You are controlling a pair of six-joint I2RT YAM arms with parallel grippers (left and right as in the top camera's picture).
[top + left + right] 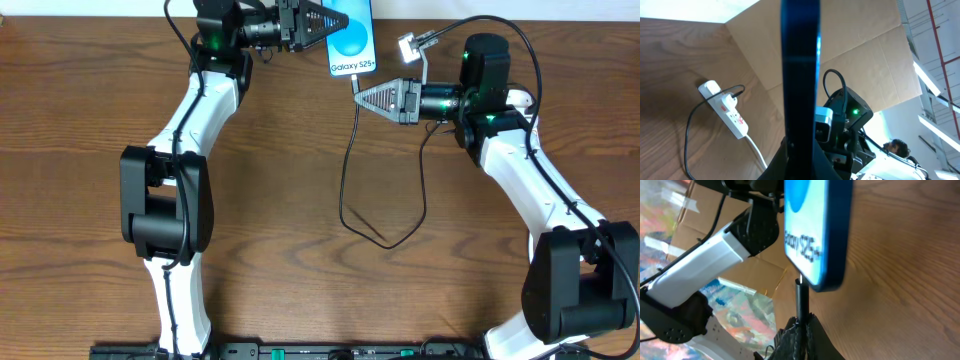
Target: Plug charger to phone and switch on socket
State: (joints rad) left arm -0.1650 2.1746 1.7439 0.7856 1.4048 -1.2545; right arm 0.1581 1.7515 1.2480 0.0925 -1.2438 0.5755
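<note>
The phone (352, 40), with its cyan screen and "Galaxy S25+" text, is at the back of the table, and my left gripper (338, 25) is shut on its left edge. In the left wrist view the phone (800, 75) stands edge-on between the dark fingers (790, 167). My right gripper (362, 97) is shut on the charger plug (801, 300). The plug's tip meets the phone's bottom edge (812, 282); how deep it sits I cannot tell. The black cable (385, 238) loops across the table. The socket (727, 112), a white strip, lies flat with a white plug in it.
Brown cardboard (840, 45) stands at the sides of the table. The right arm (520, 170) covers the back right of the table, with its wrist camera (822, 122) facing the phone. A person (897, 146) is beyond the table's right side.
</note>
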